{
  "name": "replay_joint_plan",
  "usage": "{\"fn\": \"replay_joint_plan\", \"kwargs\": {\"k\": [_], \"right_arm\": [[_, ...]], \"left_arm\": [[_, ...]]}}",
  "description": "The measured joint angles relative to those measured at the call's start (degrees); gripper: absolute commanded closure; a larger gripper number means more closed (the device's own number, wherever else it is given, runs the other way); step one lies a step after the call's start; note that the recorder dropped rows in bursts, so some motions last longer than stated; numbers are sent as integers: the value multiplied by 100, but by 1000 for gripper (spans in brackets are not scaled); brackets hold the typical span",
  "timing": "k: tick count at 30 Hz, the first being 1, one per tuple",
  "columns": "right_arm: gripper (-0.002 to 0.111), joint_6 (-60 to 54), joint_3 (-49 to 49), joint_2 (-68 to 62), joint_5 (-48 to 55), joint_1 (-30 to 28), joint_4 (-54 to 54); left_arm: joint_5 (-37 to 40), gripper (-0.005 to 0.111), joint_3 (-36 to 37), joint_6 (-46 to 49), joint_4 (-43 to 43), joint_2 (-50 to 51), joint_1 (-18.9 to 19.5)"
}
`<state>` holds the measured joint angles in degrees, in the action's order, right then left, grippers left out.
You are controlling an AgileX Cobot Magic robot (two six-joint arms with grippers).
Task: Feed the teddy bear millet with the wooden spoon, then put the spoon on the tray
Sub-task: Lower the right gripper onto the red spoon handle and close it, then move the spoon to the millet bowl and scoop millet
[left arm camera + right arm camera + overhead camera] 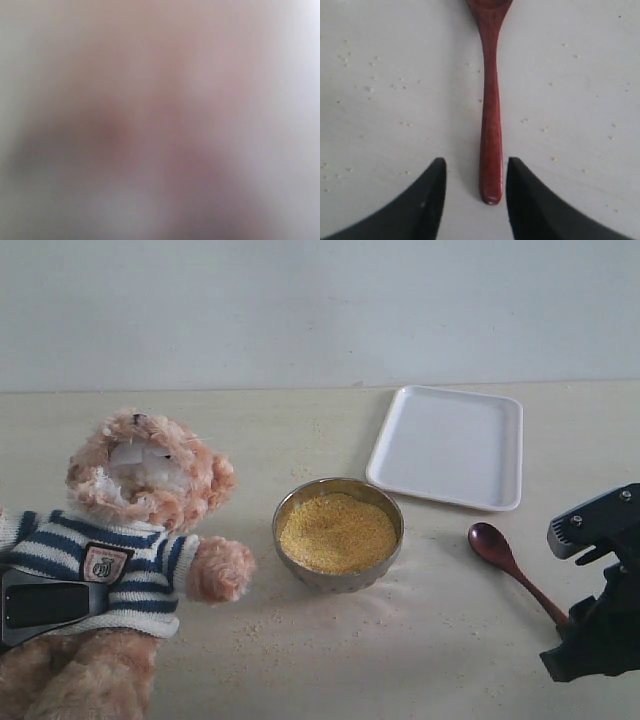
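Note:
The teddy bear point(140, 490) leans at the left in its striped sweater. My left gripper point(40, 605) is pressed against its side; the left wrist view is only a pink-grey blur, so its jaws cannot be read. Millet point(337, 532) fills the metal bowl point(345, 578) in the middle. To the right of the bowl, the wooden spoon point(510, 562) lies flat on the table. My right gripper point(572, 625) is open, and its fingertips point(437, 172) straddle the end of the spoon's handle point(490, 115) without touching it. The white tray point(445, 445) lies empty behind the spoon.
Stray millet grains point(370, 89) are scattered over the pale table point(300, 440), mostly round the bowl and the spoon. A plain wall rises behind the table.

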<state>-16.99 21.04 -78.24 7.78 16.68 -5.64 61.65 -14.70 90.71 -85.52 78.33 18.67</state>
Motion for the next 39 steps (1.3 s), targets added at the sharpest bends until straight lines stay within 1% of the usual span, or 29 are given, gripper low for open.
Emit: {"fn": "replay_joint_plan", "kwargs": {"k": [8,15,22,23,24,26,28,29,33,39], "right_arm": [[55,-13,9,-142,-193,0,251],[55,-12,9,-669,-778,0,289],[56,14,13,-1187,-1141,0,289],[59,55,22,-1261,-1218,0,289],[66,102,32,-1303,-1286,0,289],[82,222,40,-1389,-1387,0,289],[102,358,54,-1426,-1422,0,289],[108,405,64,-1426,-1422,0,289],[104,461,64,-1413,-1362,0,289],[104,471,53,-853,-848,0,289]], "left_arm": [[0,102,0,0,0,0,0],[0,102,0,0,0,0,0],[0,102,0,0,0,0,0],[0,102,0,0,0,0,0],[0,102,0,0,0,0,0],[0,102,0,0,0,0,0],[0,102,0,0,0,0,0],[0,102,0,0,0,0,0],[0,102,0,0,0,0,0],[0,102,0,0,0,0,0]]}}
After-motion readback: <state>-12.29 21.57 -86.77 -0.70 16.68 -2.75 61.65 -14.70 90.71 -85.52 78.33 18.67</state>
